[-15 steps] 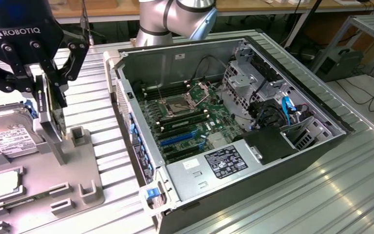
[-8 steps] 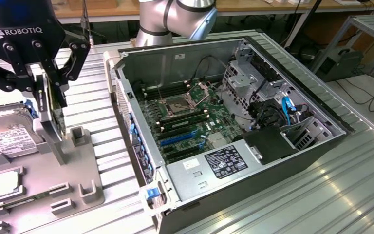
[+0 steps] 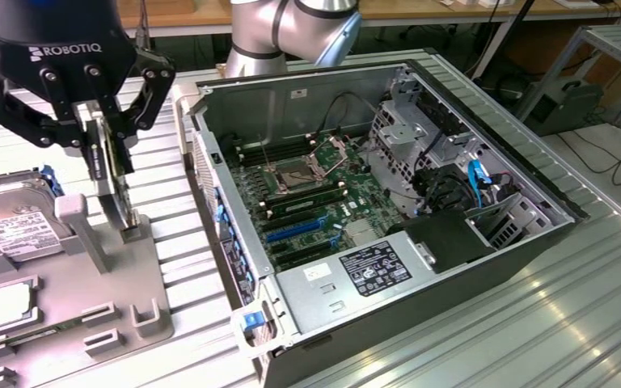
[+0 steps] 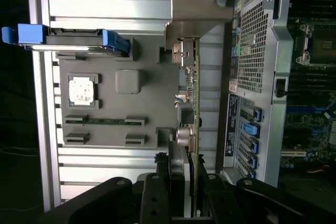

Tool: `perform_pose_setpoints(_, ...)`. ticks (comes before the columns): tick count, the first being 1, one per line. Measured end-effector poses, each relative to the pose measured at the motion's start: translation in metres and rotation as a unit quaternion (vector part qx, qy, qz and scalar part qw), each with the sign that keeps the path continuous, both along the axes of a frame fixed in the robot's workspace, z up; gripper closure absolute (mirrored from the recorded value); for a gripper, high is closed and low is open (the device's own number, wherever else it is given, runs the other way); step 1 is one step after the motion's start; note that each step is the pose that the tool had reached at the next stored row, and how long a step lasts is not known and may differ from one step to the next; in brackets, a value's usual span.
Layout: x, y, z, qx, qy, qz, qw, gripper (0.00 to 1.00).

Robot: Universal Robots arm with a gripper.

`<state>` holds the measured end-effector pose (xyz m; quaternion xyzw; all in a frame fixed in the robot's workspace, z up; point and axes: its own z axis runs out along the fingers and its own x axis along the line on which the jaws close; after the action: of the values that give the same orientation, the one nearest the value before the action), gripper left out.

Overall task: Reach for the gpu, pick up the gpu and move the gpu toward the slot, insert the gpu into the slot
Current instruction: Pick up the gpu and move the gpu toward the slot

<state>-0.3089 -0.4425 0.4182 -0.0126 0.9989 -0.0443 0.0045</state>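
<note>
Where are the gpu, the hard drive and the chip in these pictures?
gpu (image 3: pixel 114 186), exterior view, middle of the card.
hard drive (image 3: pixel 14 230), exterior view, top label.
chip (image 4: pixel 81 88), wrist view, metal top.

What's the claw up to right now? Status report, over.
Claw shut on the gpu. Card upright at the grey holder tray, outside the open computer case. Nothing seen blocking the way.

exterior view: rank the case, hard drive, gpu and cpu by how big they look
1. case
2. hard drive
3. gpu, seen edge-on in the tool, so its place against the hard drive is unsure
4. cpu
</note>
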Motion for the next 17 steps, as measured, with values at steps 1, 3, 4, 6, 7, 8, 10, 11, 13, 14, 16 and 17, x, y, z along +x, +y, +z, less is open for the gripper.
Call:
perform_pose_setpoints(1,0.004,0.0,0.0,0.0,0.0,0.0,1.0,0.71)
perform_pose_setpoints(3,0.008,0.0,0.0,0.0,0.0,0.0,1.0,0.71)
perform_pose_setpoints(4,0.009,0.0,0.0,0.0,0.0,0.0,1.0,0.71)
perform_pose_setpoints(6,0.011,0.0,0.0,0.0,0.0,0.0,1.0,0.71)
perform_pose_setpoints(7,0.012,0.0,0.0,0.0,0.0,0.0,1.0,0.71)
perform_pose_setpoints(8,0.014,0.0,0.0,0.0,0.0,0.0,1.0,0.71)
perform_pose_setpoints(10,0.017,0.0,0.0,0.0,0.0,0.0,1.0,0.71)
perform_pose_setpoints(11,0.018,0.0,0.0,0.0,0.0,0.0,1.0,0.71)
perform_pose_setpoints(13,0.02,0.0,0.0,0.0,0.0,0.0,1.0,0.71)
perform_pose_setpoints(14,0.022,0.0,0.0,0.0,0.0,0.0,1.0,0.71)
perform_pose_setpoints(16,0.024,0.0,0.0001,0.0,0.0001,0.0,1.0,0.71)
perform_pose_setpoints(17,0.026,0.0,0.0,0.0,0.0,0.0,1.0,0.71)
